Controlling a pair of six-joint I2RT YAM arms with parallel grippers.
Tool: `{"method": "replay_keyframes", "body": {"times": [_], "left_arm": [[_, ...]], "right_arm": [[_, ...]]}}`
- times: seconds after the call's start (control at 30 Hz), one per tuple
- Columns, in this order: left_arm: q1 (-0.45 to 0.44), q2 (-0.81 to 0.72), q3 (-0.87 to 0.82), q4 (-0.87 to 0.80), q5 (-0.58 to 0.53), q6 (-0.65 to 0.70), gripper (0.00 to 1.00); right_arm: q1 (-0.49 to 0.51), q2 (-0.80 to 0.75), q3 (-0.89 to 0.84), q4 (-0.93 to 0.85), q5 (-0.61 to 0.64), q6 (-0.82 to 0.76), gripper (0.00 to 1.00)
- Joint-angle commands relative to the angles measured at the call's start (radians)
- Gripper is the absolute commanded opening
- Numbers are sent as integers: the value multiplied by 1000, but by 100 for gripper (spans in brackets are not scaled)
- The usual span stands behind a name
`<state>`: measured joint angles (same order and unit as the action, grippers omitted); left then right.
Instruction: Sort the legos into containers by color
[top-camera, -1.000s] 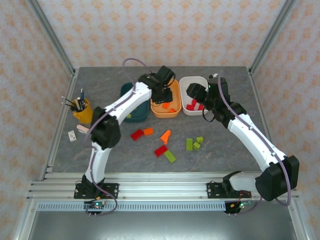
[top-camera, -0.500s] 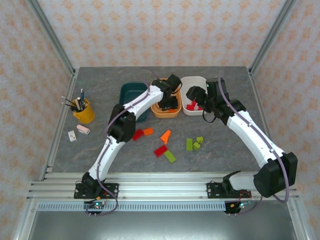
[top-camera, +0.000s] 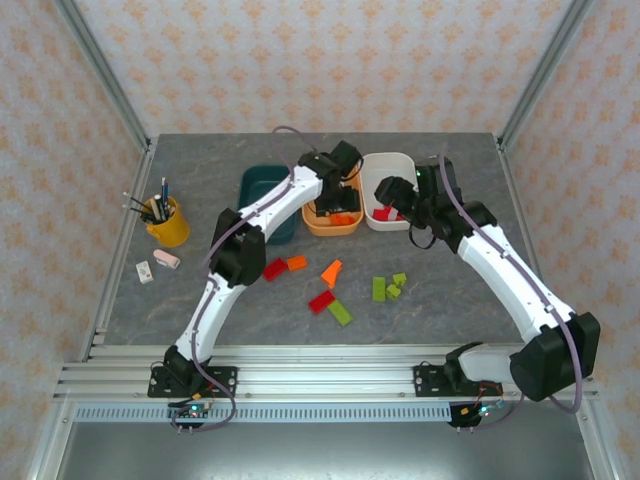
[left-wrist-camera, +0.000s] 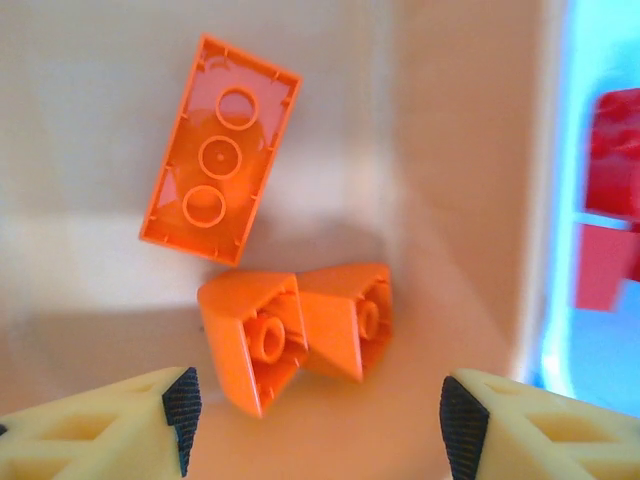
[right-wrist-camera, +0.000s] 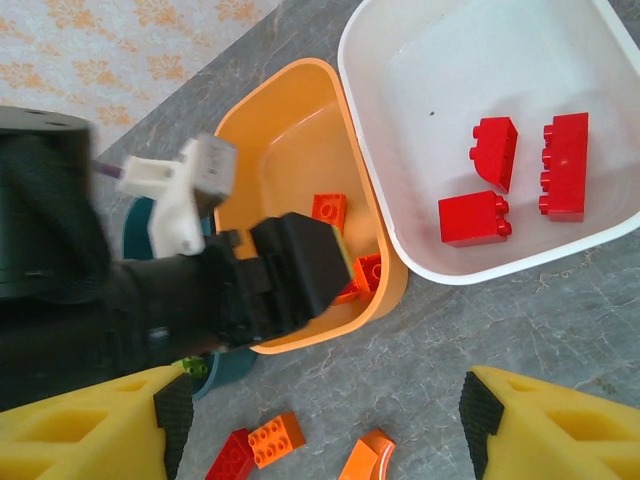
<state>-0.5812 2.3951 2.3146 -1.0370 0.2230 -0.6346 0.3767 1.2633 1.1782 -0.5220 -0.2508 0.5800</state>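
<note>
The desk is a grey, stone-patterned surface. It is closed in by walls of pale wallpaper with an orange floral print, with slanted metal posts at the two far corners.

Three tubs sit in a row near the far edge: the teal tub, the orange tub and the white tub.

The left claw hangs over the orange tub with its fingers spread and nothing between them. Below it lie an oblong orange brick and two sloped orange bricks.

The right claw is likewise spread and empty, by the near rim of the white tub, which holds three red bricks.

Loose legos lie mid-desk: a red brick touching an orange one, an orange wedge, a red oblong beside a green oblong, and a green cluster.

Near the left edge stands a yellow cup of pens, with two small pale things, perhaps erasers, just beside it.
</note>
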Motion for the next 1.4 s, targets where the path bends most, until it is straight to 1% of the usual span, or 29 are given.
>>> {"method": "replay_keyframes", "body": {"times": [0.0, 0.13, 0.23, 0.37, 0.57, 0.7, 0.8, 0.9, 1.0, 1.23, 1.37], "left_arm": [[-1, -149, 17, -37, -51, 4, 70], [-1, -259, -41, -35, -89, 1, 72], [1, -385, -154, -7, -139, -11, 74], [7, -608, -403, 59, -199, -23, 77], [5, -940, -807, 150, -241, -37, 80], [4, -1161, -1055, 191, -252, -58, 81], [1, -1289, -1177, 191, -246, -77, 82], [-1, -1382, -1272, 167, -251, -103, 83], [-2, -1450, -1327, 137, -264, -122, 83], [-2, -1530, -1375, 110, -292, -146, 83], [-4, -1565, -1379, 96, -329, -161, 82]], "right_arm": [[-2, -48, 10, -54, 13, -51, 73], [14, -62, 41, -104, 23, -98, 71], [75, -61, 54, -147, 61, -127, 70], [217, -38, 36, -183, 146, -100, 70], [397, 39, 19, -186, 272, 62, 70], [459, 129, 41, -184, 279, 138, 70], [475, 170, 41, -164, 259, 171, 70], [489, 205, 47, -148, 231, 184, 70], [523, 250, 74, -162, 216, 176, 70], [583, 335, 96, -227, 163, 193, 70], [638, 379, 141, -224, 172, 149, 68]]}}
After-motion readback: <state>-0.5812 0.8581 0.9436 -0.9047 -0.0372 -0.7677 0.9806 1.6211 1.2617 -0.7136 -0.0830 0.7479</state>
